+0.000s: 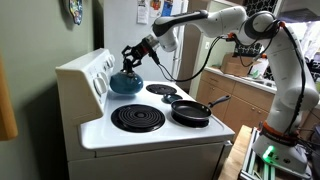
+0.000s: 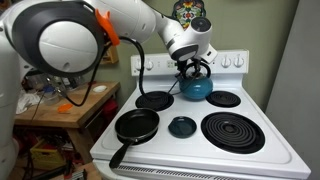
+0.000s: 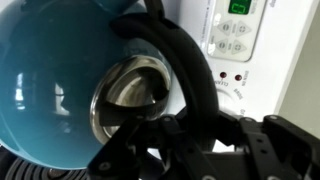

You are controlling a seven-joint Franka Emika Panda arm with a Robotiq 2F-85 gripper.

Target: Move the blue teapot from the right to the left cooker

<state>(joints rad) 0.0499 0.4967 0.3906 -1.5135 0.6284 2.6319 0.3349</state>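
The glossy blue teapot (image 1: pixel 125 82) is at the back of the white stovetop, close to the control panel. In an exterior view it (image 2: pixel 196 88) shows between the two rear burners; I cannot tell whether it rests or hangs. My gripper (image 1: pixel 133 56) (image 2: pixel 193 68) is shut on its black arched handle (image 3: pixel 172 50). In the wrist view the fingers (image 3: pixel 187 135) clasp the handle, with the blue body (image 3: pixel 50 70) and its open steel-rimmed mouth beside them. The large black coil burner (image 1: pixel 137 118) (image 2: pixel 232 130) at the front is bare.
A black frying pan (image 1: pixel 190 110) (image 2: pixel 137 125) sits on the other front burner, handle over the stove's edge. A small round blue lid (image 2: pixel 181 126) lies mid-stove. Smaller coil burners (image 1: pixel 162 90) (image 2: pixel 155 100) are at the back. The control panel (image 3: pixel 235 40) is right behind the teapot.
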